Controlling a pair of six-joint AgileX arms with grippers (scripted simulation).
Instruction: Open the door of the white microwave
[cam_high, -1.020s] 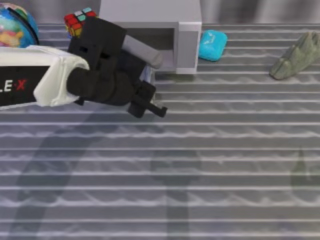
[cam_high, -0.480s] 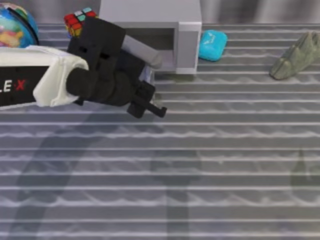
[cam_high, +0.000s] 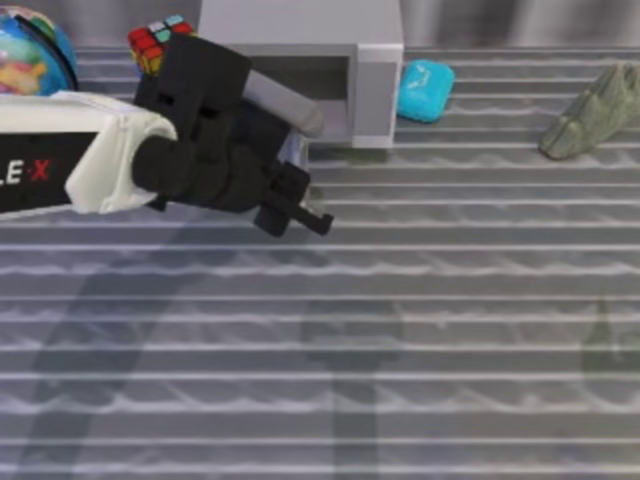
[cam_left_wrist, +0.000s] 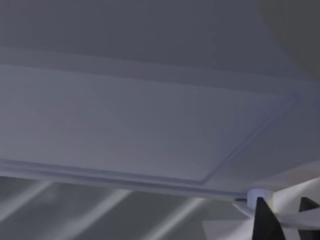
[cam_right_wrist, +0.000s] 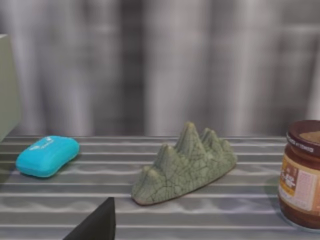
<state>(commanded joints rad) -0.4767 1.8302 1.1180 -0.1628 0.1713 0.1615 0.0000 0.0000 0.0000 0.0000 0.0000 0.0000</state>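
Note:
The white microwave (cam_high: 300, 22) stands at the back middle of the table, its plain control panel (cam_high: 378, 90) on its right side. Its door (cam_high: 288, 102) is swung partly outward and shows as a slanted grey bar, with the dark cavity behind it. In the left wrist view the door (cam_left_wrist: 140, 125) with its window fills the picture. My left gripper (cam_high: 305, 212) is at the door's free edge, largely covering it. It is shut on the pale handle (cam_left_wrist: 257, 196), which sits between the two dark fingertips (cam_left_wrist: 262, 222). My right gripper (cam_right_wrist: 97, 222) is out of the top view, parked at the right.
A globe (cam_high: 30, 45) and a Rubik's cube (cam_high: 158, 40) sit at the back left. A turquoise soap-shaped object (cam_high: 425, 88) lies just right of the microwave. A green rock-like ornament (cam_high: 590, 110) sits at the back right, beside a brown jar (cam_right_wrist: 302, 172).
The left gripper has crept very slightly left and back, still on the handle. Nothing else has moved.

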